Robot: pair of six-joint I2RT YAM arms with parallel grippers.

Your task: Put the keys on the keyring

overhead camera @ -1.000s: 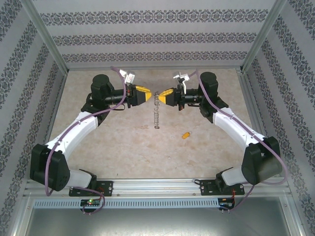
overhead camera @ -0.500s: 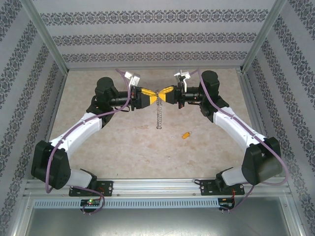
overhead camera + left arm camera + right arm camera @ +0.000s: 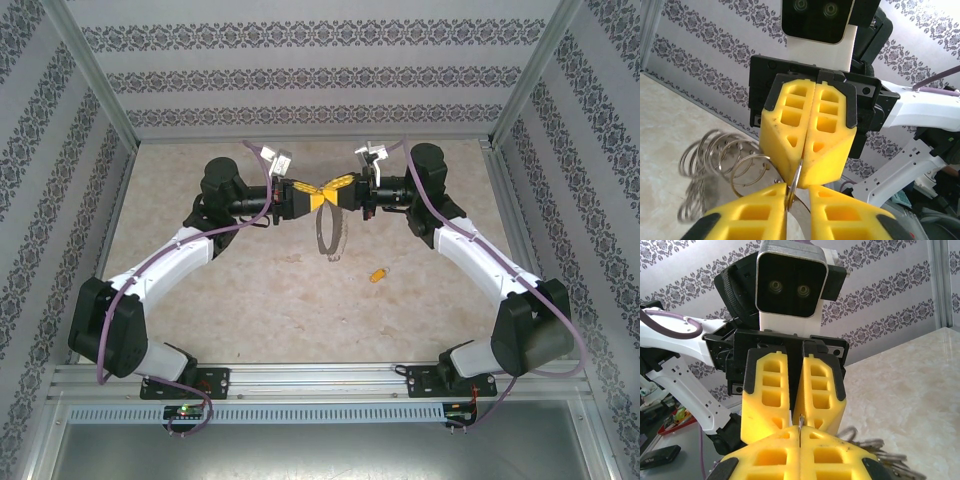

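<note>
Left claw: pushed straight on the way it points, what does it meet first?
The right claw. The two face tip to tip, the right shut on the wire of the keyring, the left still closing around it, so the left claw would press that wire into the right claw's yellow fingers almost at once.

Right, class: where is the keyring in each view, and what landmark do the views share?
Top external: keyring hangs at centre.
Left wrist: keyring lower left, reaching bottom centre.
Right wrist: keyring bottom right, blurred.
Shared landmark: patterned wallpaper.
</note>
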